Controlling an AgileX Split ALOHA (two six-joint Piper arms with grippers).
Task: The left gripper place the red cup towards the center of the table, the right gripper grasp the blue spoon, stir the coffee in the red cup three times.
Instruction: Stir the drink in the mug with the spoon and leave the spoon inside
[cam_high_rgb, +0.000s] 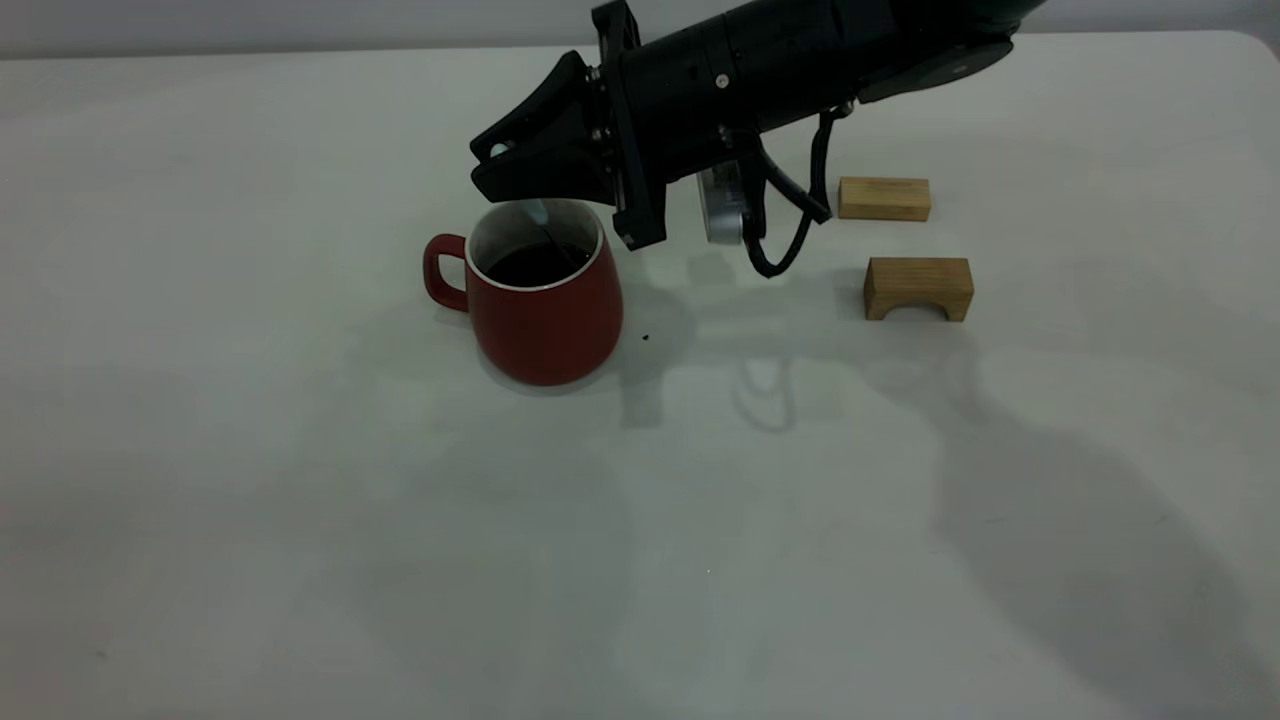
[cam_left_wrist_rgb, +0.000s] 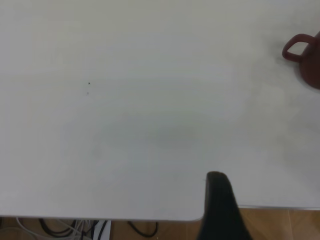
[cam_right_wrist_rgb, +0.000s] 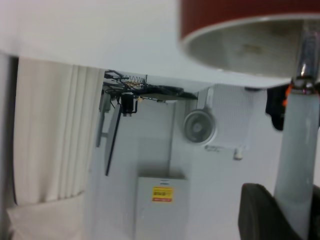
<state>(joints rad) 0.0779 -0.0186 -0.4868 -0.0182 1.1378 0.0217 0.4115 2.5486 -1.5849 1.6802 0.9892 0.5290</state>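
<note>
Holding coffee (cam_high_rgb: 535, 265), the red cup (cam_high_rgb: 545, 320) contains the blue spoon (cam_high_rgb: 541, 213).

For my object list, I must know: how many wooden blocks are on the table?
2. A plain block lies farther back on the table, right of the red cup. An arched block stands just in front of it. The arm could hide others.

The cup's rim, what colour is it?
White, on the red cup; clearest in the exterior view.
</note>
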